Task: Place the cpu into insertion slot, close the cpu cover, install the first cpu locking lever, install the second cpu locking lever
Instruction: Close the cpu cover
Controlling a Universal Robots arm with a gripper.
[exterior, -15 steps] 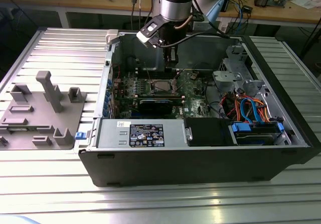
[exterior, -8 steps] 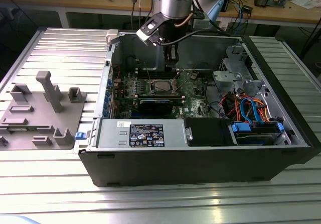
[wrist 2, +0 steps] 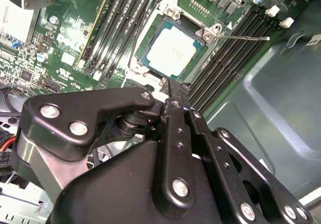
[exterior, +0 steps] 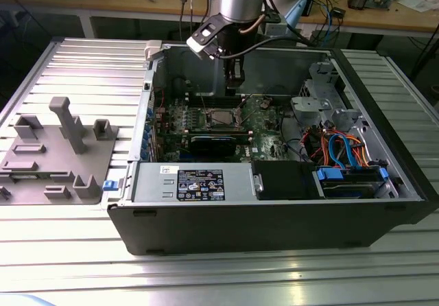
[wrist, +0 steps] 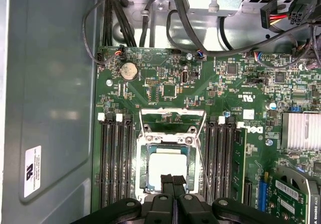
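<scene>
**Entry 1, step in hand.** I judged the placing step done. The cpu (wrist: 168,168) lay flat in the insertion slot (wrist: 142,166), silvery top up. The cover-closing step looked open: the cpu cover (wrist: 173,111) stood swung back off the socket, with green board showing through its window. A thin locking lever (wrist 2: 246,37) stuck out free beside the socket, unlatched.

**Entry 2, what the step calls for.** By my reckoning, the raised frame must be pushed over and down onto the chip, clear of the loose lever.

**Entry 3, gripper.** The gripper (wrist: 173,180) had its two fingers pressed together with nothing between them. The tips hung just over the cpu's edge; I could not tell whether they touched it.

**Entry 4, arm pose.** In the exterior view the arm dropped from the upper middle of the frame into the open computer case (exterior: 274,230). Its wrist was near vertical, fingers aimed down at the motherboard (exterior: 264,124), centre of frame.
</scene>
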